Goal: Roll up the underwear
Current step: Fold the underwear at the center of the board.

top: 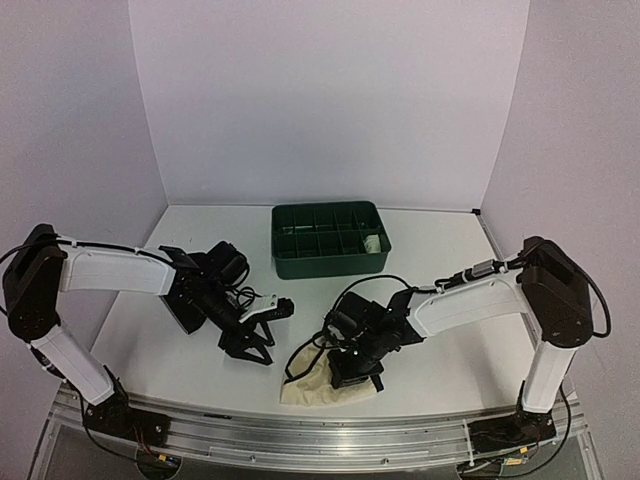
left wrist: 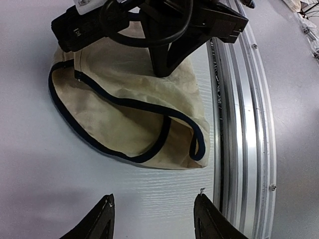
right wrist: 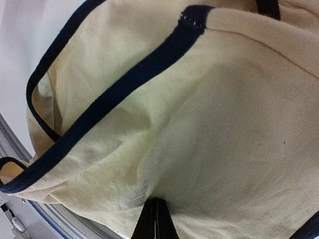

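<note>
Right pincer (left wrist: 160, 70) closed on cream underwear (left wrist: 124, 109), left pincer (left wrist: 153, 199) spread, empty, navy trim (right wrist: 124, 84) visible in all views.

We count one pair of cream, navy-trimmed underwear (top: 322, 388) at the near edge of the bench (top: 480, 335). Toward the far edge sits one green compartment bin (top: 330, 266) holding one pale item (top: 372, 243). There are two grippers: left gripper (left wrist: 153, 203), right gripper (top: 352, 378).
</note>
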